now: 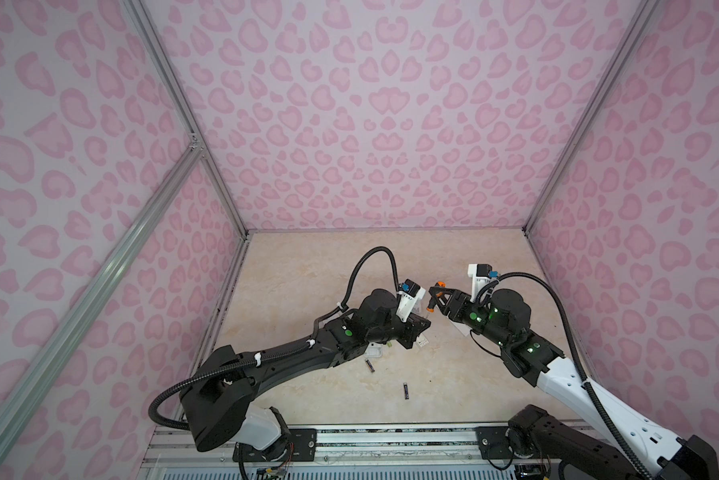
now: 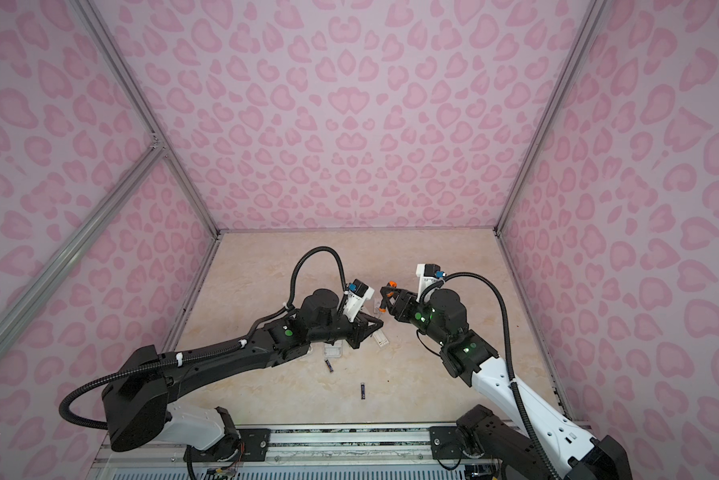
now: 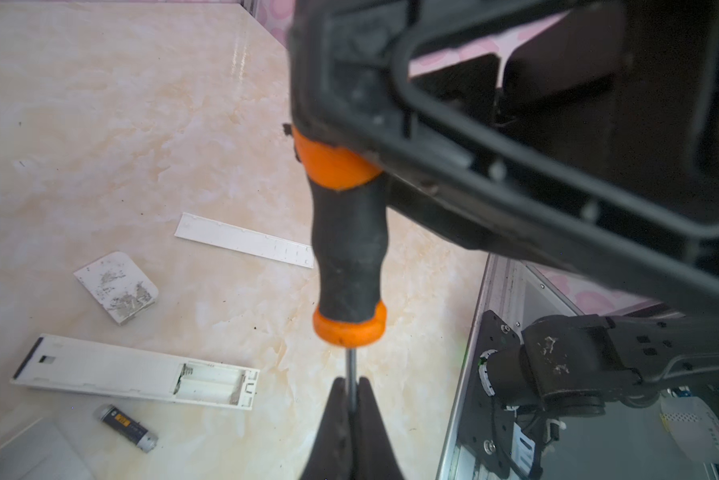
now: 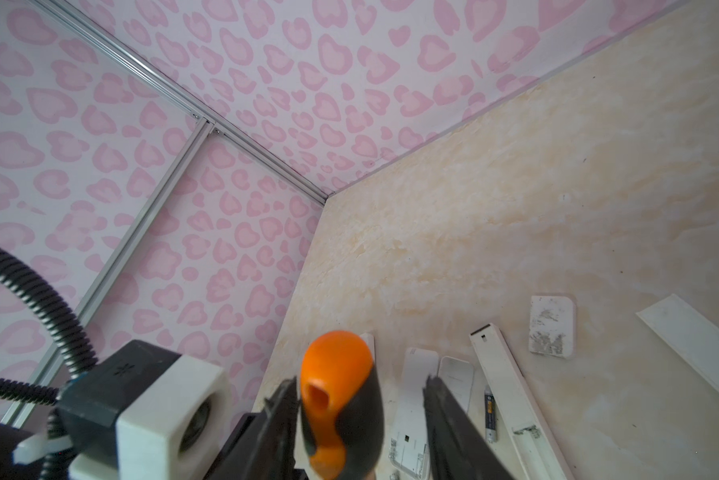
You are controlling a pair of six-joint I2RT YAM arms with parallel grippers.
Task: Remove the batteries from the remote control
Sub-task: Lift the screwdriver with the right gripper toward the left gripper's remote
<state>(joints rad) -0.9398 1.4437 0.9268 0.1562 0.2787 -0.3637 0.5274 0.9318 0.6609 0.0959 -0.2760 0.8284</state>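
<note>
**A:** Where were the batteries found?

**B:** A black battery (image 1: 369, 365) was seen lying loose on the marble-patterned table (image 1: 308, 270), close under the left arm. A second black battery (image 1: 407, 390) lay apart from it, nearer the front rail. The battery bay (image 3: 212, 384) of the white remote (image 3: 100, 365) was seen empty, with its springs bare.

**A:** How was such a cell judged to handle?

**B:** It was judged light, stiff and smooth-skinned, a thin cylinder apt to roll on the hard top. A pinch across the middle of its length, with the pads square to its axis, was thought safest.

**A:** And the grippers?

**B:** The left gripper (image 3: 351, 386) was pressed together on the bare steel shaft of the screwdriver (image 3: 349, 257), just below the orange collar. The jaws of the right gripper (image 4: 360, 381) were spread on either side of the rubbery black-and-orange handle, and a gap was seen on one side. A flat white cover (image 3: 117, 286), scuffed grey, was seen lying near the remote.
</note>
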